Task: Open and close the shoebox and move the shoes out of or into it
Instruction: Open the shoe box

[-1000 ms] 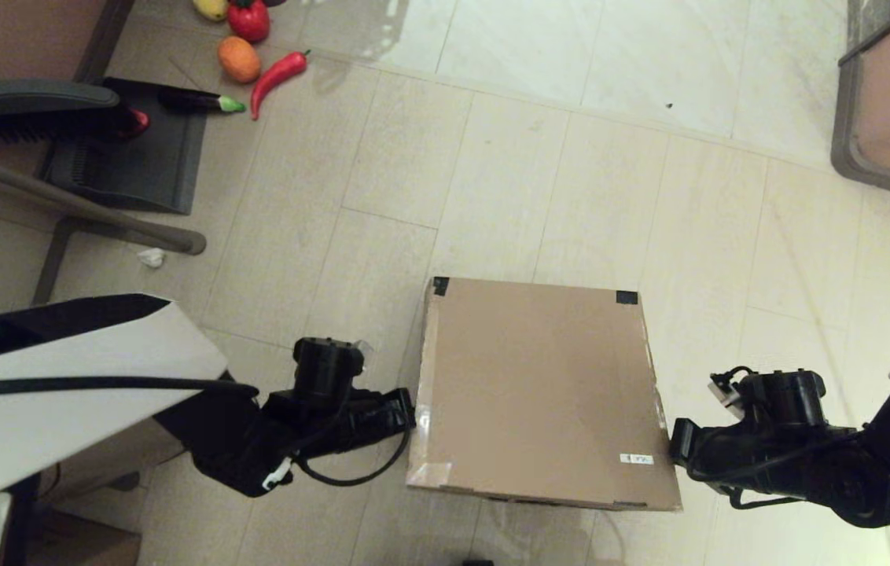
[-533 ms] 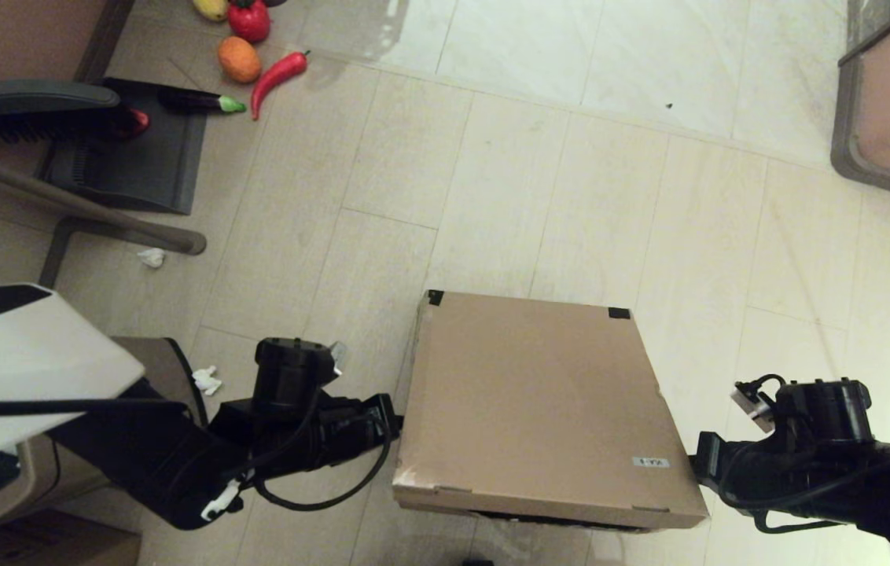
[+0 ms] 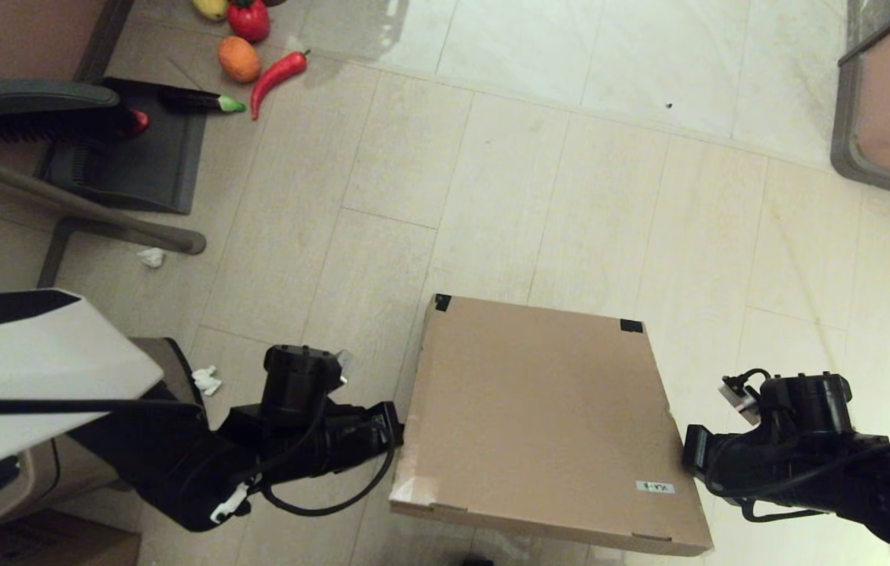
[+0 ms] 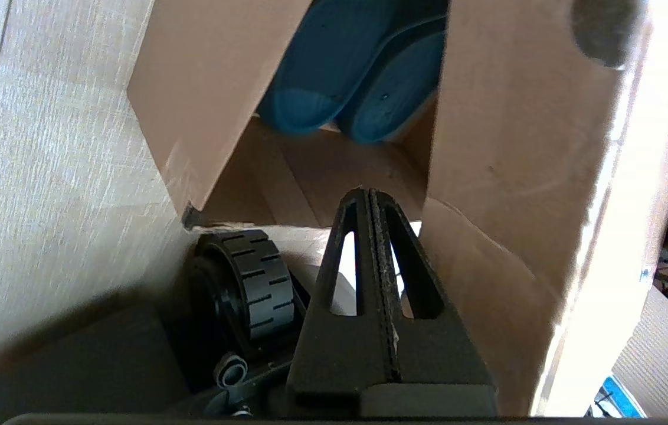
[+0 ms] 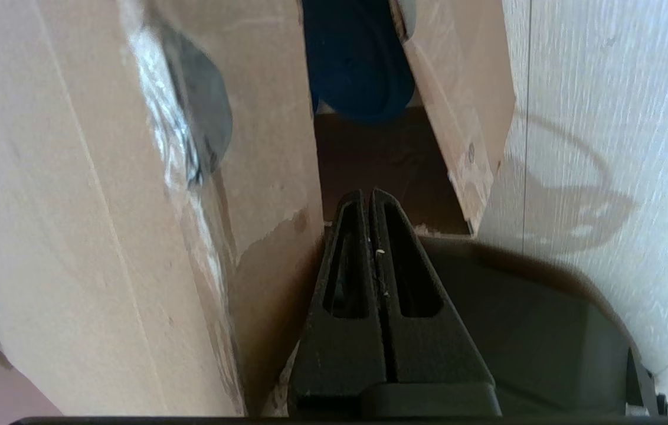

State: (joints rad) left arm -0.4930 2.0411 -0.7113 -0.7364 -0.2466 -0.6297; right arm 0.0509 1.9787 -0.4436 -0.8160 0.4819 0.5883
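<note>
Lifting the shoebox (image 3: 543,417) lid from both sides, near edge raised and tilted above the pale tiled floor (image 3: 492,173). Left gripper (image 3: 396,428) pressed against the shoebox's left edge near the front corner, fingers (image 4: 369,248) closed flat together with nothing between them, tip tucked under the raised lid flap. Right gripper (image 3: 689,448) set against the shoebox's right edge beside the small white sticker (image 3: 656,487), fingers (image 5: 372,248) likewise pinched together on nothing, tip poking into the gap beneath the lid. Seen through that gap from both wrist views: the shoes (image 4: 357,77), teal-blue, lying inside the shoebox on its brown bottom, soles or heels facing the opening. Dark tape (image 3: 631,325) marking the two far corners of the lid. Well beyond the shoebox, toward the far left: toy vegetables (image 3: 256,55) scattered on the floor next to a dark dustpan (image 3: 138,157). Far right of the shoebox, a grey-framed panel (image 3: 885,118) at the edge of view.
</note>
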